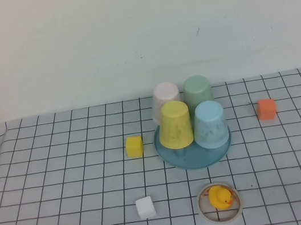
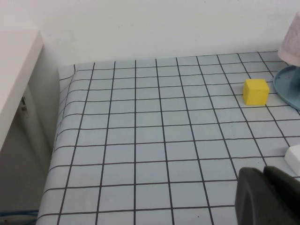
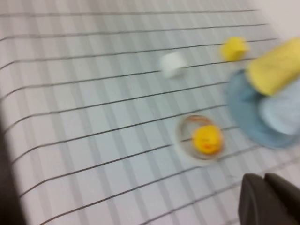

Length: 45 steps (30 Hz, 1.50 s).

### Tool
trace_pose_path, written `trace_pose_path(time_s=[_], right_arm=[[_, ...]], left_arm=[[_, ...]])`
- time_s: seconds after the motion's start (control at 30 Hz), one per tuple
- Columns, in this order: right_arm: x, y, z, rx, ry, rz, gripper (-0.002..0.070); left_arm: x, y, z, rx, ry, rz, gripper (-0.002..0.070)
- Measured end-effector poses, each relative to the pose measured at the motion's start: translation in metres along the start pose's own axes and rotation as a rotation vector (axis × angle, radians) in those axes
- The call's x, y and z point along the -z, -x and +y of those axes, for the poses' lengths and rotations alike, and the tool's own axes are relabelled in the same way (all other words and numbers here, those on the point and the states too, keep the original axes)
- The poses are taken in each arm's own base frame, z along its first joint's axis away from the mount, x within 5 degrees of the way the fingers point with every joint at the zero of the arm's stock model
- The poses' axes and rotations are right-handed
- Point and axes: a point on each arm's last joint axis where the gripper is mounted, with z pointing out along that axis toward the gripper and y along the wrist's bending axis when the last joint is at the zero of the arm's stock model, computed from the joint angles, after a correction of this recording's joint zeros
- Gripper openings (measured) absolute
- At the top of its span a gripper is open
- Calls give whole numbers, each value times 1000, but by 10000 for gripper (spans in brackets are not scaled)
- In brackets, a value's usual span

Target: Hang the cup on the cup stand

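The light sky-blue cup [image 1: 210,124] sits upside down on the front right of the teal cup stand [image 1: 195,156]. It stands beside a yellow cup [image 1: 174,124], with a pale green cup [image 1: 198,92] and a pinkish-white cup [image 1: 166,99] behind. The pegs are hidden under the cups. Neither arm shows in the high view. My left gripper [image 2: 263,172] is shut and empty over the table's left part, well away from the stand's rim [image 2: 288,84]. My right gripper [image 3: 264,177] is shut and empty, apart from the sky-blue cup [image 3: 281,115] and the stand [image 3: 243,110].
A yellow cube [image 1: 134,146] lies left of the stand and a white cube [image 1: 145,207] lies nearer the front. A yellow duck [image 1: 221,197] sits in a white ring [image 1: 204,210] in front of the stand. An orange cube [image 1: 266,109] lies at the right. The table's left edge [image 2: 58,140] drops off.
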Motion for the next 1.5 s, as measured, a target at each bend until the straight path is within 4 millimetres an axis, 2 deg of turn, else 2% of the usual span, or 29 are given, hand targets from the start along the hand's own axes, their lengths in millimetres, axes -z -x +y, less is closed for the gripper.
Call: trace_pose_path(time_s=[0.23, 0.37, 0.47, 0.53, 0.67, 0.83, 0.9, 1.07, 1.5], right_arm=[[36, -15, -18, -158, -324, -44, -1], [54, -22, -22, -234, -524, -43, -1], [60, -27, -22, -289, -642, -28, -1], [57, -34, -23, -320, -704, -24, -1], [37, -60, -20, -358, -785, -8, -1], [6, -100, -3, -379, -777, 23, -1], [1, -110, 3, -389, -767, 40, -1], [1, -115, 12, -420, -751, 47, -1], [3, -114, 14, -562, -752, -13, -1]], left_arm=[[0, 0, 0, 1, 0, 0, -1], [0, 0, 0, 1, 0, 0, -1], [0, 0, 0, -3, 0, 0, -1], [0, 0, 0, -3, 0, 0, -1], [0, 0, 0, -3, 0, 0, -1], [0, 0, 0, -3, 0, 0, -1], [0, 0, 0, -3, 0, 0, -1], [0, 0, 0, -3, 0, 0, -1], [0, 0, 0, 3, -1, 0, -2]])
